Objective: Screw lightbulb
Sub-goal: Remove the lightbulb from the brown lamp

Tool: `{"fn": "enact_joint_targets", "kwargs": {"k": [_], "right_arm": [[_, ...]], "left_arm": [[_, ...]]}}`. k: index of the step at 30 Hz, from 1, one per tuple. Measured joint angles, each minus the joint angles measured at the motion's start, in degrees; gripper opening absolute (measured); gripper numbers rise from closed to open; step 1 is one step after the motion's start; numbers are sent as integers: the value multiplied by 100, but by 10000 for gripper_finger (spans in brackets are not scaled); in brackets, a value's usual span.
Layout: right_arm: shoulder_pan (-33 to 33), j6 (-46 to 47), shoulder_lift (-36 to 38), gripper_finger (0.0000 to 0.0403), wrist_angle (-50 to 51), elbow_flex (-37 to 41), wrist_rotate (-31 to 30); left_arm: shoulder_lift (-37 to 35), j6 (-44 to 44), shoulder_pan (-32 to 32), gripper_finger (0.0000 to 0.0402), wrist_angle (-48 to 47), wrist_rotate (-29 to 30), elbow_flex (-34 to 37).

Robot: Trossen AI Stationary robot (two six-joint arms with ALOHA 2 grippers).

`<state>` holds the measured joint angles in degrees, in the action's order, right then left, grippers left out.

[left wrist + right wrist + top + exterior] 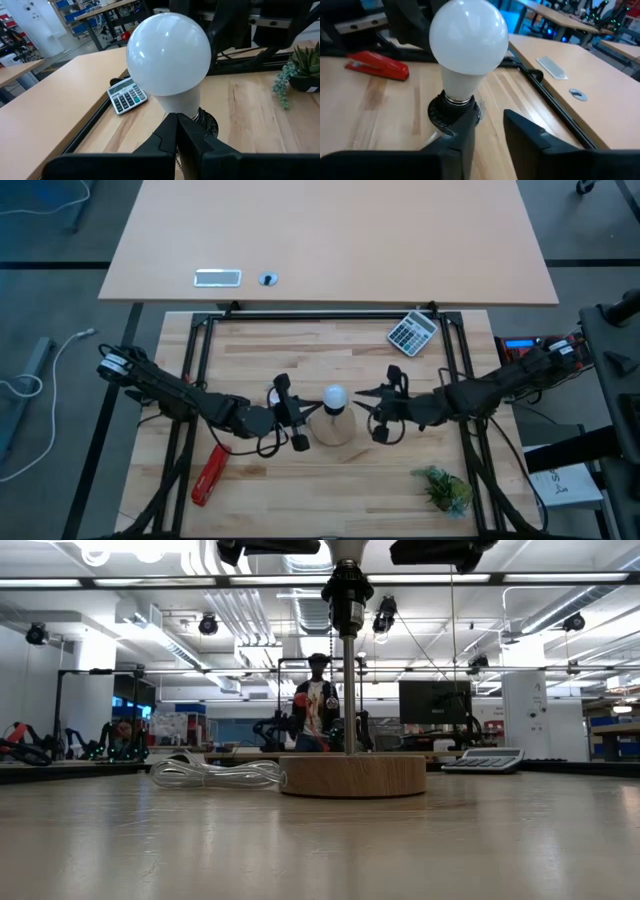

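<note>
One lightbulb [468,42] stands upright in the black socket [451,111] on the round wooden base [334,430], mid-bench, between both arms. I'd judge it light, smooth and slippery, its thin shell fragile, so gentle pressure on the widest part of the globe or on the firmer neck just above the socket looks the safest hold. Right claw [487,131] sits just beside the socket with its fingers parted a little, gripping nothing; one finger may brush the socket, I cannot tell. Left claw [176,131] is clenched tight and empty, its tip at the bulb's neck.
</note>
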<state>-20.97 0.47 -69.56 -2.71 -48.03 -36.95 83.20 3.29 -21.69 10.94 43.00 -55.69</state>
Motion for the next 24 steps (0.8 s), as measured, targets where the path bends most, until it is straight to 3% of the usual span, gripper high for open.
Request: {"fn": "enact_joint_targets", "kwargs": {"k": [8,24], "right_arm": [[172,-95,159,159,-1310,672,444],[331,139,-453,263,-2349,695,743]], "left_arm": [[0,-84,0,0,4,-2,1],[0,-90,0,0,11,-15,10]]}}
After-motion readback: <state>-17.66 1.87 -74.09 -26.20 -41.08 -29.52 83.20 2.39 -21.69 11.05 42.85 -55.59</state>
